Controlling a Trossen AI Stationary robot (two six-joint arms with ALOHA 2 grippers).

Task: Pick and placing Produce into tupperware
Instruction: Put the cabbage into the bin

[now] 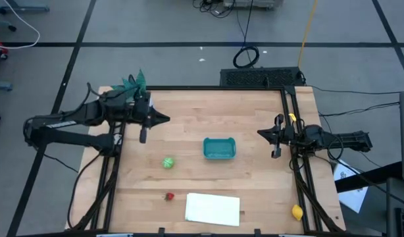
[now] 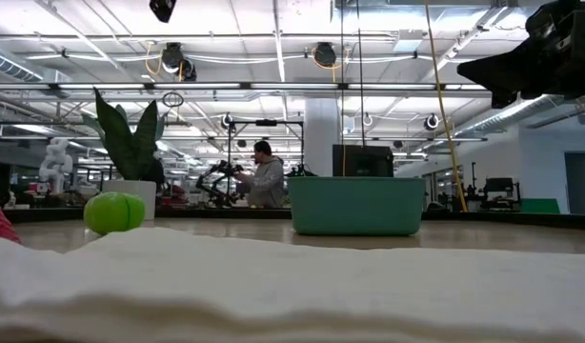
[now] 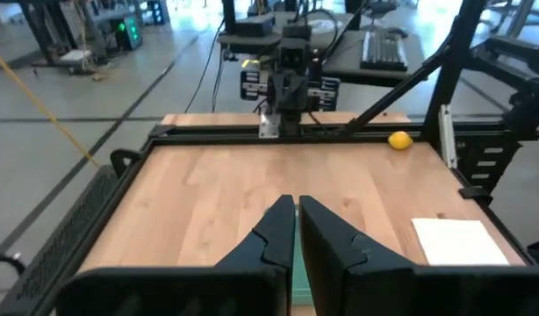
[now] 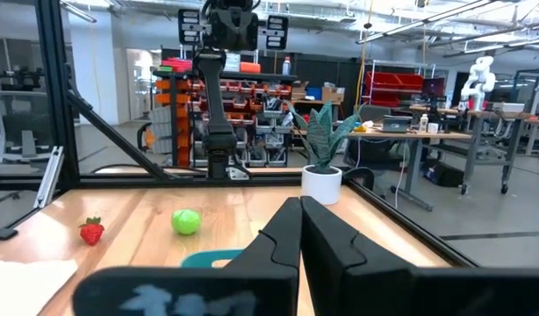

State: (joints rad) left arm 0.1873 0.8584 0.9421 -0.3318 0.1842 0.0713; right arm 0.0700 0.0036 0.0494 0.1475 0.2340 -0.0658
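The teal tub (image 1: pixel 219 148) stands near the table's middle, also seen in the low view (image 2: pixel 356 205). The light-green fruit (image 1: pixel 168 162) lies to its left, the red strawberry (image 1: pixel 169 196) nearer the near edge, and the yellow lemon (image 1: pixel 297 212) in the near right corner. My left gripper (image 1: pixel 166 119) hovers shut over the far left part, up and left of the tub. My right gripper (image 1: pixel 260 132) hovers shut to the tub's right. The right wrist view shows the green fruit (image 4: pixel 186 221) and strawberry (image 4: pixel 91 230). The left wrist view shows the lemon (image 3: pixel 399 140).
A flat white sheet (image 1: pixel 213 209) lies by the near edge, right of the strawberry. A leafy plant in a white pot (image 1: pixel 133 82) stands at the far left corner. Black frame rails (image 1: pixel 295 131) run along the table's sides. A person (image 2: pixel 264 176) shows far behind the table.
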